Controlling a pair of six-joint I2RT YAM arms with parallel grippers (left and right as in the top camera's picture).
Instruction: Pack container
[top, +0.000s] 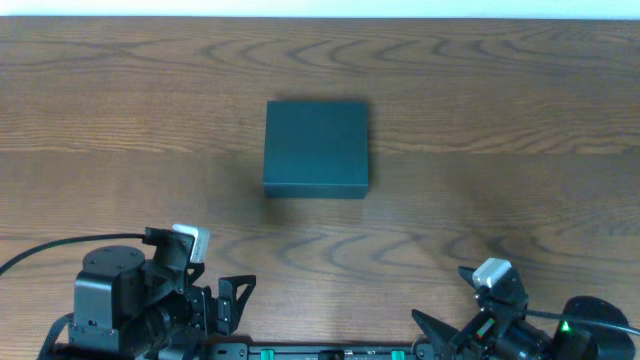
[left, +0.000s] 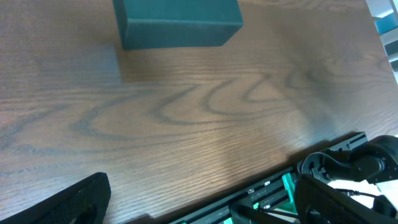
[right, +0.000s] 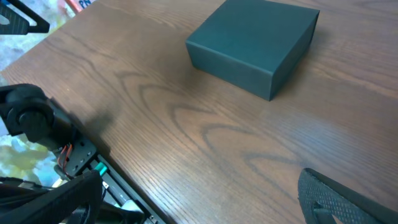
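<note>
The container (top: 316, 147) is a dark teal square box with its lid shut, standing on the wooden table at the middle. It shows at the top of the left wrist view (left: 177, 23) and at the upper right of the right wrist view (right: 255, 43). My left gripper (top: 232, 302) is open and empty at the front left edge, its fingers wide apart in the left wrist view (left: 199, 202). My right gripper (top: 440, 335) is open and empty at the front right edge, fingers wide apart in the right wrist view (right: 205, 199). Both are well short of the box.
The wooden table (top: 500, 130) spreads around the box. A black rail with green parts (top: 320, 352) runs along the front edge between the arms. Coloured clutter (right: 18, 155) lies beyond the table edge in the right wrist view.
</note>
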